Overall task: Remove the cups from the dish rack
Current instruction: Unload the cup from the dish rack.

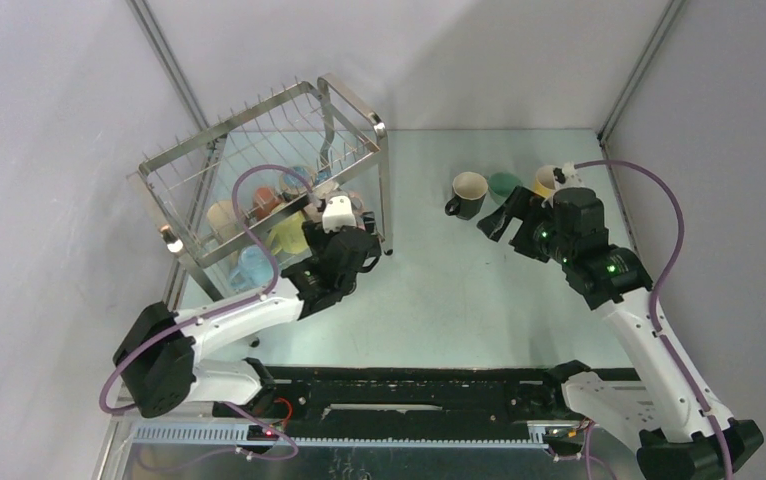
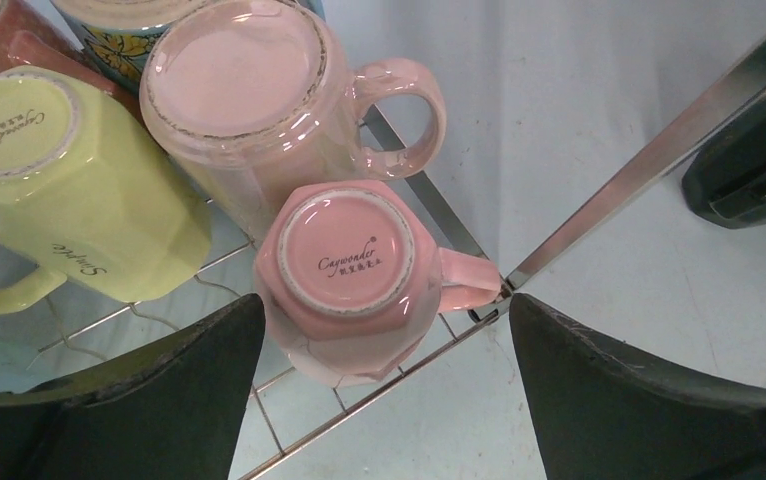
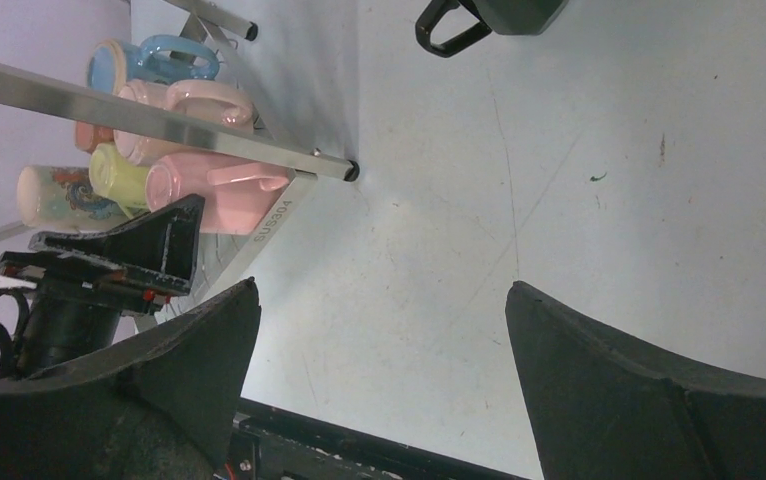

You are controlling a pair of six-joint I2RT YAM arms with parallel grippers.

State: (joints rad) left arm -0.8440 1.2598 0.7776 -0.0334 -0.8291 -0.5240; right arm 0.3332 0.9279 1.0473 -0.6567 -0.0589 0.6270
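Overhead, two close wrists; shared rack (image 1: 383,190)

I read "Caywonder" on upturned base of small pink mug (image 2: 346,262). On lime mug (image 2: 89,200): "Simple" in script on side; base print too small for me. "SUS304" stamped on dish rack (image 3: 277,217) bar.

black cup (image 3: 514,12): cut off at top | lime cup (image 2: 89,200): cut off left

**A:** Soft, even light is coming from overhead; the shiny steel wire dish rack (image 1: 249,130) is glinting at far left.

**B:** Glare is streaking the big glossy pink ceramic mug (image 2: 234,75); shadows are lying faint on the pale table (image 1: 439,290).
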